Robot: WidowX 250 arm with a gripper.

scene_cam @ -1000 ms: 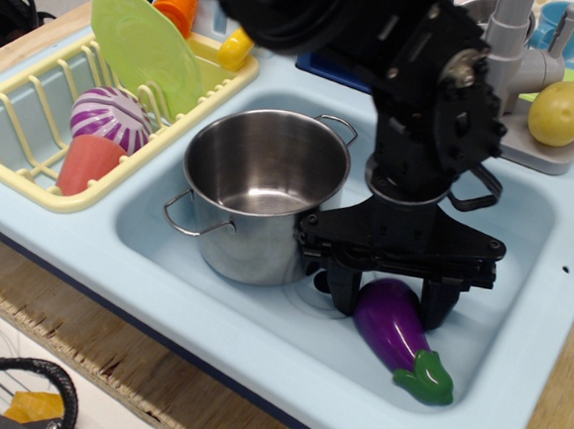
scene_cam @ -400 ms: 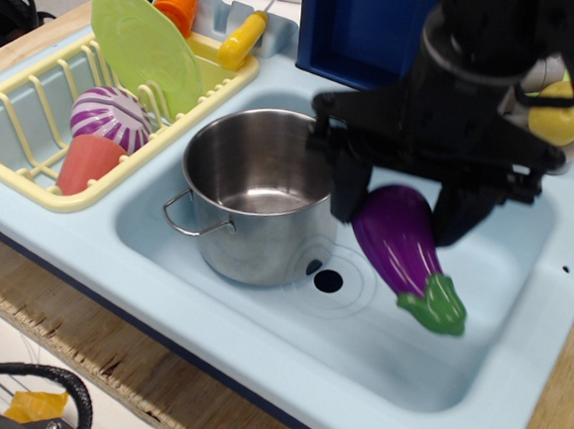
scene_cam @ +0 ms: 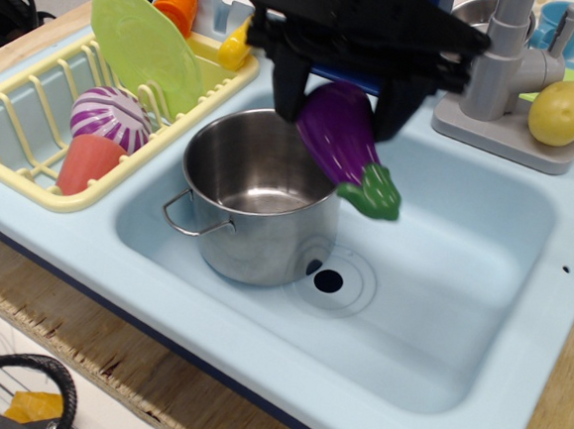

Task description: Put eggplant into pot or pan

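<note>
My gripper (scene_cam: pixel 341 105) is shut on the purple eggplant (scene_cam: pixel 337 137), holding it in the air above the right rim of the steel pot (scene_cam: pixel 254 193). The eggplant hangs tilted, its green stem cap (scene_cam: pixel 372 192) pointing down and to the right, just outside the pot's rim. The pot stands upright and empty in the left part of the light blue sink (scene_cam: pixel 440 286), with one of its loop handles showing.
A yellow dish rack (scene_cam: pixel 36 115) at the left holds a green plate (scene_cam: pixel 146 44), a purple-and-white striped toy (scene_cam: pixel 111 116) and a salmon cup (scene_cam: pixel 90 162). A grey faucet (scene_cam: pixel 507 73) and a potato (scene_cam: pixel 566 111) stand at the back right. The drain (scene_cam: pixel 329 280) lies beside the pot.
The gripper closed on the eggplant on the sink floor, lifted it, and carried it up and to the left, from right of the pot to above the pot's right rim.
</note>
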